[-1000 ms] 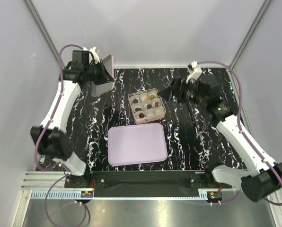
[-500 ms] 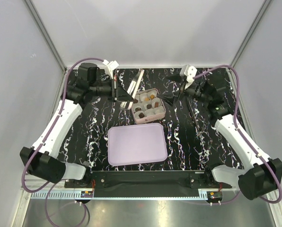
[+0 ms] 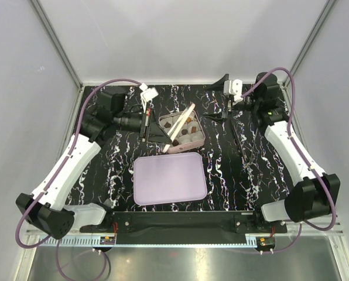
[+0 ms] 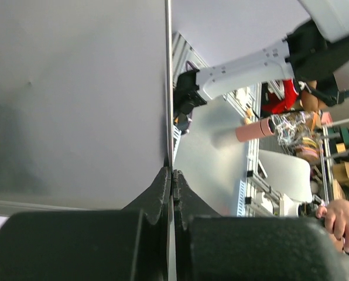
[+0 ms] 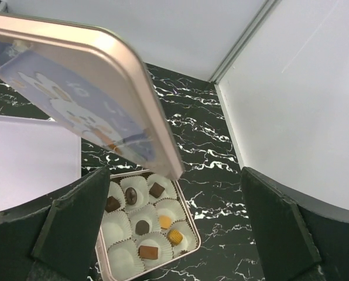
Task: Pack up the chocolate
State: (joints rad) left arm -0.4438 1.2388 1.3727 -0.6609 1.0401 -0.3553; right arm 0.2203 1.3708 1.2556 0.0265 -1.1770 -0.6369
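Note:
The chocolate lies as small dark and orange-tan pieces in white paper cups inside a square pink tin, which sits at the table's back middle. My left gripper is shut on the tin's lid and holds it tilted, edge-up, over the tin's left side. In the left wrist view the gripper pinches the lid's thin edge, and the lid fills the left half. My right gripper is open and empty, above and right of the tin. In its own wrist view the lid hangs over the tin's far corner.
A lavender tray lies flat in front of the tin, also visible in the right wrist view. White enclosure walls stand close behind and beside the black marbled table.
The left arm has swung the lid from the back left corner to over the tin, turning it edge-up. The right arm has drawn back toward the back right.

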